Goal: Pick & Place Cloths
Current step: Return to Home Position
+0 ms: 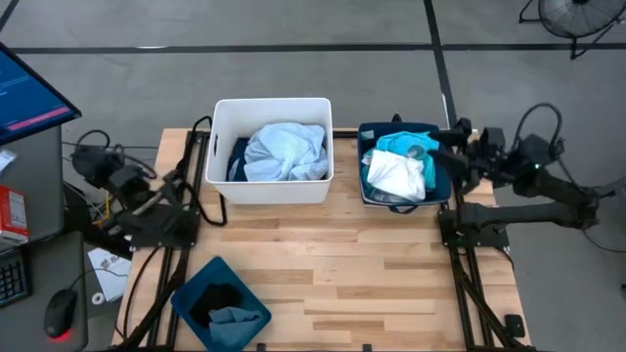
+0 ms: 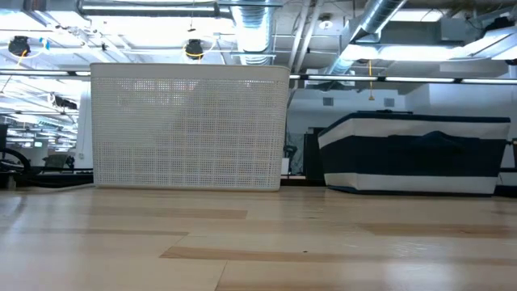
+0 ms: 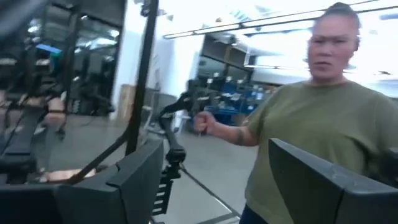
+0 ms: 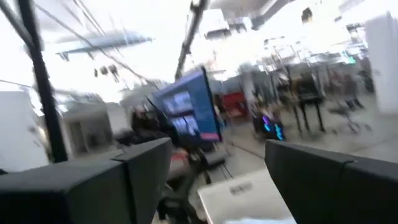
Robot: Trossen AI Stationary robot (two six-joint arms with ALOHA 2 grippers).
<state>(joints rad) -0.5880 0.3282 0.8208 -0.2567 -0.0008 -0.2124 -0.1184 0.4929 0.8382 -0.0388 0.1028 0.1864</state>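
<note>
At table's back edge: white bin (image 1: pixel 274 106) holds pale blue cloth (image 1: pixel 284 152); dark organizer (image 1: pixel 364 132) beside it holds turquoise cloth (image 1: pixel 409 145), white cloth (image 1: pixel 399 174). Front left: teal tub (image 1: pixel 196 284), black sock (image 1: pixel 217 296) and grey sock (image 1: pixel 235 317) inside. I see left gripper (image 3: pixel 217 174) at left edge, right gripper (image 4: pixel 217 168) beside organizer; both spread wide, nothing held.

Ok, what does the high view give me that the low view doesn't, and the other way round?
Only the high view: the pale blue cloth in the white bin, the white cloth in the dark organizer, the blue tub holding socks at a left corner of the table, the left arm at the left edge, and the right arm by the organizer. Only the low view: ceiling ducts behind. Both: bin, organizer, wooden table.
</note>
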